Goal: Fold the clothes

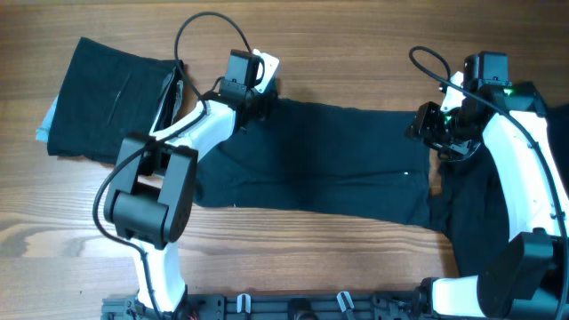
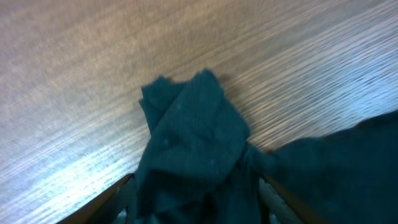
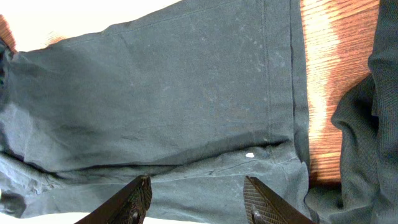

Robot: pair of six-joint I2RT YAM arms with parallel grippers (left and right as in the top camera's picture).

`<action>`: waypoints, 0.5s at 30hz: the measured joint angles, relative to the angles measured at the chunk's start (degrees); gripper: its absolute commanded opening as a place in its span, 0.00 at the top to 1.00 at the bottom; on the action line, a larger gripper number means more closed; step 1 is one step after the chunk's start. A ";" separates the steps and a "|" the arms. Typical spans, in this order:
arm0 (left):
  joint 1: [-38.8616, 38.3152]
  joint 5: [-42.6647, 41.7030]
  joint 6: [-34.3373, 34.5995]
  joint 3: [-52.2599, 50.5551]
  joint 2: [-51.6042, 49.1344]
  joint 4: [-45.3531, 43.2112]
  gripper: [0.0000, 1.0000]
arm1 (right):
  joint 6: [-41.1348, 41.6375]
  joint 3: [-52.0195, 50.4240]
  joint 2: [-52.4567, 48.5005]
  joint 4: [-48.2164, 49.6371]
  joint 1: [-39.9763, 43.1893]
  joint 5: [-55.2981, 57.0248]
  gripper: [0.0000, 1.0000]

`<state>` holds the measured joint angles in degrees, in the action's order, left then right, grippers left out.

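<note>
Right fingers (image 3: 138,198) apart over garment (image 3: 186,93) hem; left fingers (image 2: 274,200) straddle bunched corner, grip unclear.

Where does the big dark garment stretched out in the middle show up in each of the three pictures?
Overhead: the dark garment lies spread across the middle.
Left wrist: a bunched corner rises from the bottom edge.
Right wrist: it fills most of the picture.
Shared landmark: the wooden table beside it.
</note>
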<state>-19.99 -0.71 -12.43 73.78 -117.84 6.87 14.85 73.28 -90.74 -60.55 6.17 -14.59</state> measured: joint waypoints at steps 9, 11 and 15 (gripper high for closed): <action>0.00 2.89 -0.15 0.00 -0.42 -0.79 0.96 | 0.00 0.00 0.00 0.37 0.00 -0.02 0.47; 0.00 3.91 0.46 0.00 -0.35 -0.76 0.96 | 0.00 0.00 0.00 0.37 0.00 0.00 0.47; 0.00 6.80 1.42 0.04 1.36 -0.72 0.96 | -0.02 0.00 0.00 0.39 0.00 -0.02 0.46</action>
<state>-19.99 6.09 -11.00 73.82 -116.49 6.15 14.83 73.28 -90.74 -60.16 6.17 -14.61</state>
